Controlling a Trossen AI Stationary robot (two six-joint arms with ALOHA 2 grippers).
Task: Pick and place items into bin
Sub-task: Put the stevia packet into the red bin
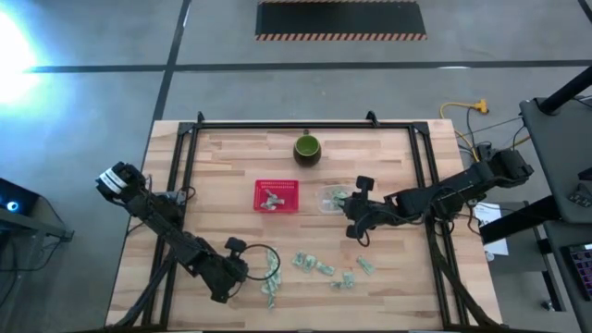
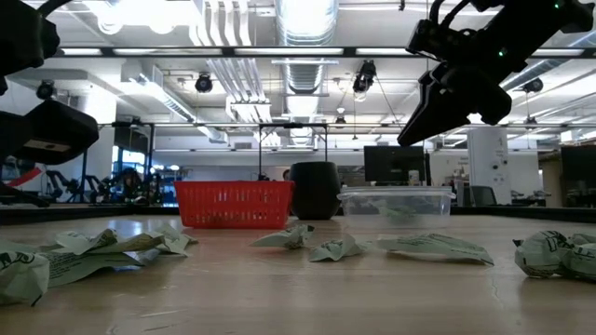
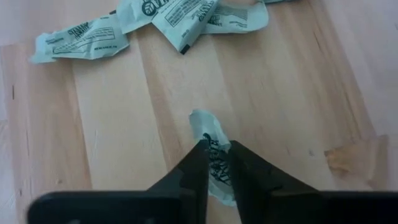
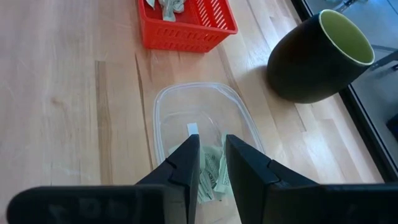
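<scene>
Several pale green-and-white packets (image 1: 314, 265) lie scattered on the near half of the table (image 1: 213, 176), also in the low view (image 2: 335, 247). My left gripper (image 1: 242, 270) is at the left end of that scatter, shut on one packet (image 3: 214, 163). My right gripper (image 1: 350, 211) hangs above a clear plastic container (image 4: 199, 112) that holds a few packets (image 4: 214, 171); its fingers (image 4: 212, 149) stand a narrow gap apart and touch nothing. The red basket (image 1: 276, 195) holds a few packets (image 4: 165, 6). My left gripper pinches one packet between its two fingers (image 3: 196, 165). The fingers lie across its lower part. The packet's free end (image 3: 202, 121) sticks out beyond the fingertips. Whether the packet is clear of the table, I cannot tell.
A dark green round cup (image 1: 307, 149) stands at the far edge, behind the basket and the clear container (image 1: 331, 199). A black frame (image 1: 305, 125) runs along the far edge and both sides of the table. More packets (image 3: 81, 43) lie just ahead of my left gripper.
</scene>
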